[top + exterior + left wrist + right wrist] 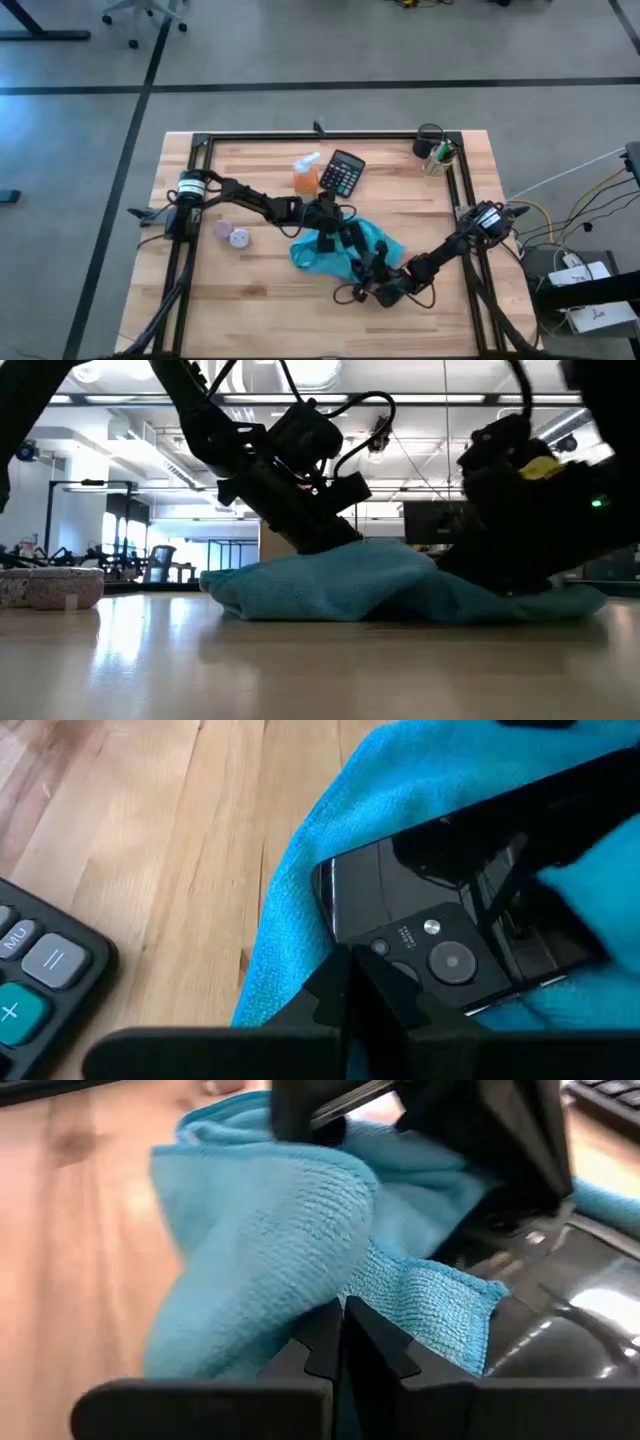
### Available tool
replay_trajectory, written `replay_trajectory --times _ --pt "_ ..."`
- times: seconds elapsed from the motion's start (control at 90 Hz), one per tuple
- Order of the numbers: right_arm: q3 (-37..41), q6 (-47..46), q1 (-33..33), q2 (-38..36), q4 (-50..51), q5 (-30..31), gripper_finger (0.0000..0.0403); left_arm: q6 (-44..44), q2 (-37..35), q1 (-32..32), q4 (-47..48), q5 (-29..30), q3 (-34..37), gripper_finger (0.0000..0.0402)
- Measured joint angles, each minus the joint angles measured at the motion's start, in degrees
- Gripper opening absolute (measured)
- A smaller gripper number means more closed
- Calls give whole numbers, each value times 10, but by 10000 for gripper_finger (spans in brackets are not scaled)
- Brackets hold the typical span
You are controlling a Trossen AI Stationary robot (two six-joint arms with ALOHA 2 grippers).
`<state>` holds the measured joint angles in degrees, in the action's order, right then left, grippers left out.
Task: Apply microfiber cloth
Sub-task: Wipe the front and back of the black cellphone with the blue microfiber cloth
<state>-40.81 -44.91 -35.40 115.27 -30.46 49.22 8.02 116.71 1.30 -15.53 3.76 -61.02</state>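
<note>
The microfiber cloth [345, 250] is lying bunched at the centre of the high view, slightly below the middle, its long axis running from lower left to upper right and draped partly over a glossy black device [450, 935]. The left gripper [327, 238] is pressing down onto the black device's corner by its cameras with fingers closed together, while the right gripper [372, 272] is meeting the cloth's lower-right edge, fingers pinched on a fold. Only the right one is touching the cloth, so that one is nearer; a calculator [342, 173] is sitting well above.
</note>
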Motion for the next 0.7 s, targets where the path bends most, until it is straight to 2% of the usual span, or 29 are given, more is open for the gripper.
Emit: replay_trajectory --times 0.222,0.378,0.7 --pt "0 -81 -42 -36 139 -20 0 0 0 0 5 1 -1 0" --pt "1 -135 -73 -70 249 -12 0 0 0 2 6 3 0 0" --pt "3 -82 -91 -96 251 -29 0 0 0 3 5 3 0 0"
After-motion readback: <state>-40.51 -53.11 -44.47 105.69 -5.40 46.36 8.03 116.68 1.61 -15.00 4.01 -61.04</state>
